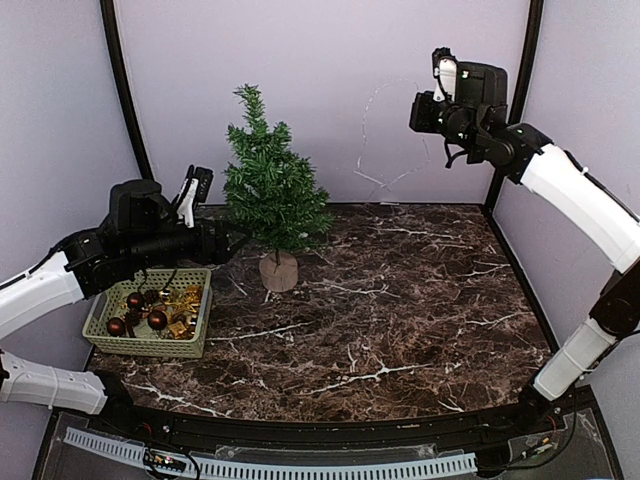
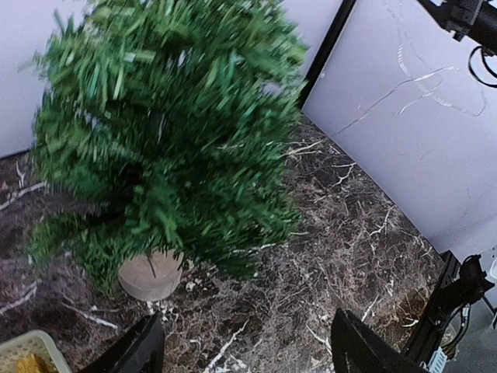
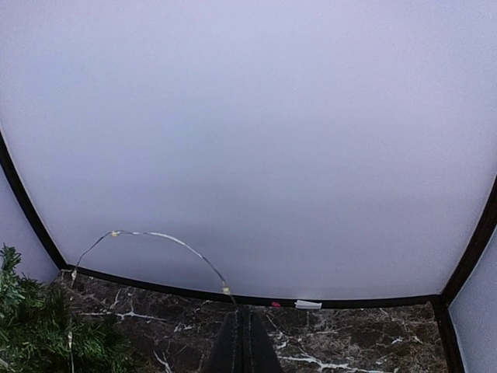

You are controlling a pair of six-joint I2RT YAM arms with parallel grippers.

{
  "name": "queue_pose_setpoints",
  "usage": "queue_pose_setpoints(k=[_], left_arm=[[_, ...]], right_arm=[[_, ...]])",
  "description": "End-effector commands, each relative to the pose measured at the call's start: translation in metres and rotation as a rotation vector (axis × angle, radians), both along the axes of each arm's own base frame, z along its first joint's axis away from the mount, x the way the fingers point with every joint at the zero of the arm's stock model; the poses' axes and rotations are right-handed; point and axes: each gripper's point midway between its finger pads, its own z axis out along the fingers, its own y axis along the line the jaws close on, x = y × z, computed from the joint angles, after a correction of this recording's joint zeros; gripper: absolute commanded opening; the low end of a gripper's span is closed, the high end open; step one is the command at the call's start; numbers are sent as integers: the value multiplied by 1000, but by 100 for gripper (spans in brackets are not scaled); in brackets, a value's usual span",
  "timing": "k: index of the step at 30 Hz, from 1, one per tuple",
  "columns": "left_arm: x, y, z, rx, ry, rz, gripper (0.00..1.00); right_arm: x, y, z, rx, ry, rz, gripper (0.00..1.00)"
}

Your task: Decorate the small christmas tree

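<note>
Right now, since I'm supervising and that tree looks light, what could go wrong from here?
1. The right gripper, raised high, is shut on a thin light wire leading toward the small christmas tree. A hard pull might tip the tree on its small stump base.
2. The open left gripper sits close to the lower branches. Pushing forward could shove the tree.

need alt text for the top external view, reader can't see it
A small christmas tree on a wooden stump stands on a dark marble table; the left gripper, open, reaches toward its lower branches near a green basket of ornaments. The right gripper, raised high, is shut on a thin wire.
</note>
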Motion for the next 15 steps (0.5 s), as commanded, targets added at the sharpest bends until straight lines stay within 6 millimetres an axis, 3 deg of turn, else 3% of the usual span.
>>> queue_pose_setpoints(k=[1, 2, 3, 4, 5, 6, 12, 15], left_arm=[[11, -1, -10, -184, 68, 87, 76], [12, -5, -26, -205, 116, 93, 75], [14, -10, -23, -243, 111, 77, 75], [16, -14, -37, -258, 155, 85, 75], [18, -19, -34, -293, 147, 69, 75], [21, -23, -44, -302, 182, 72, 75], [35, -52, -46, -328, 199, 19, 81], [43, -57, -51, -311, 206, 36, 85]], right_arm=[[0, -27, 15, 1, -32, -73, 0], [0, -27, 13, 5, -28, -71, 0], [0, -28, 11, 10, -24, -68, 0], [-1, -28, 8, 12, -19, -65, 0], [-1, -27, 5, 14, -16, -59, 0], [-1, -27, 2, 16, -12, -56, 0], [-4, -27, -12, 7, 12, -41, 0], [-7, -28, -14, 9, 15, -35, 0]])
